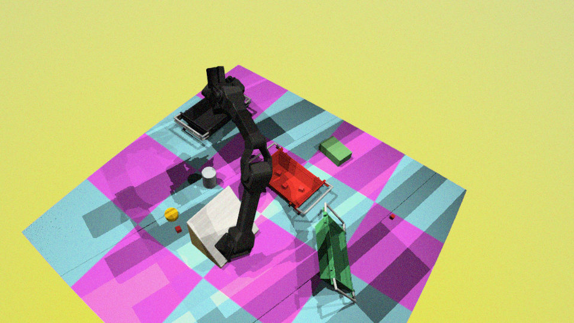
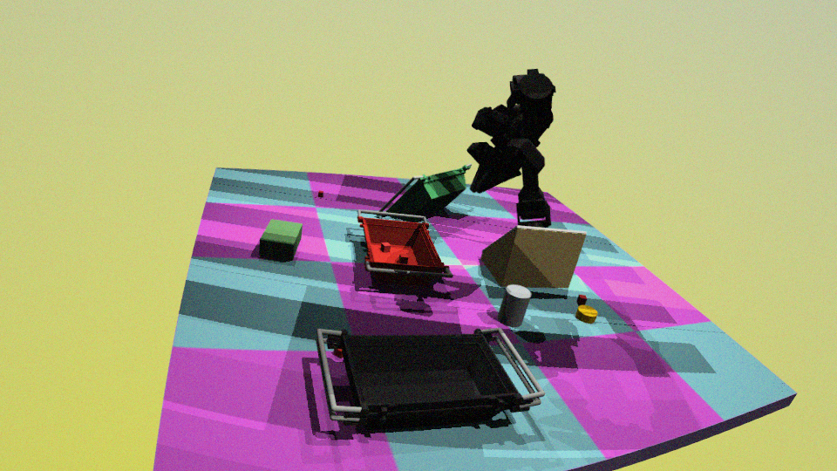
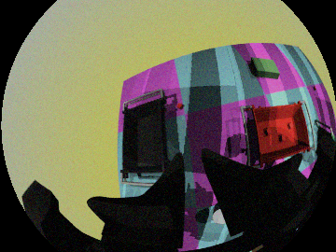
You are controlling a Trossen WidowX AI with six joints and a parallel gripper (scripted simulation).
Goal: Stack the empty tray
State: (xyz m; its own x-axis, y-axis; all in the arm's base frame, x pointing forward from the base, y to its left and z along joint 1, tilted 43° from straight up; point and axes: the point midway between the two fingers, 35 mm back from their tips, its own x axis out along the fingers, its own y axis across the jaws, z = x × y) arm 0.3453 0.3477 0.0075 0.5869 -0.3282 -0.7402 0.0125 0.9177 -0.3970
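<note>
The red tray holds several small red blocks and stands mid-table. Its two wire bars are swung out over its ends. A black empty tray lies flat at the far corner from the robot's base. A green tray is tipped on its side near the red tray. My gripper hangs high in the air between the black and red trays. Its fingers stand close together with nothing between them.
A white wedge sits by the arm's base. A grey cylinder, a yellow disc, a green box and loose red cubes lie on the table.
</note>
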